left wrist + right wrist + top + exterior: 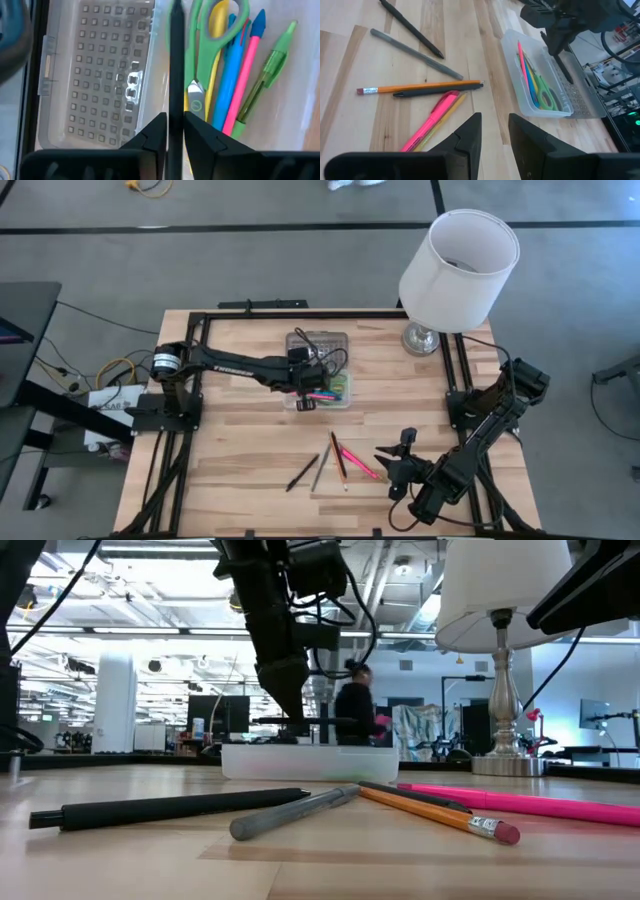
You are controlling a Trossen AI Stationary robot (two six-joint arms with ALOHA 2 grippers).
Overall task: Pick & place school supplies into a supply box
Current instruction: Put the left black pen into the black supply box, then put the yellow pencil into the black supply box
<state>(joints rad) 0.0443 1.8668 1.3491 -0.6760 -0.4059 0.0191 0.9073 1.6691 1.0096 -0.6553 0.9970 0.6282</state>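
The supply box [325, 395], a clear tray, sits at the table's middle with its grey lid [100, 75] folded open on the far side. In the tray lie green scissors [215, 30], a blue pen, a pink pen and a green highlighter [270, 70]. My left gripper [305, 402] hovers over the box, shut on a black pen [175, 75]. On the table near the front lie a black pen [412, 27], a grey pen [415, 54], an orange pencil [420, 88], a dark pen and a pink highlighter [432, 122]. My right gripper [495, 130] stands open above them, with nothing between its fingers. My left gripper pinches the black pen's shaft [175, 117] between its two fingers [155, 132]. The fingers slant down from above and lie across the pen. The pen reaches out past the fingertips, about level [565, 67], over the tray's wall beside the lid. Whether it touches the box I cannot tell.
A white lamp [455, 270] stands at the table's far right corner. A black frame rail [300, 315] runs around the table's edges. Bare wood lies between the box and the loose pens at the front.
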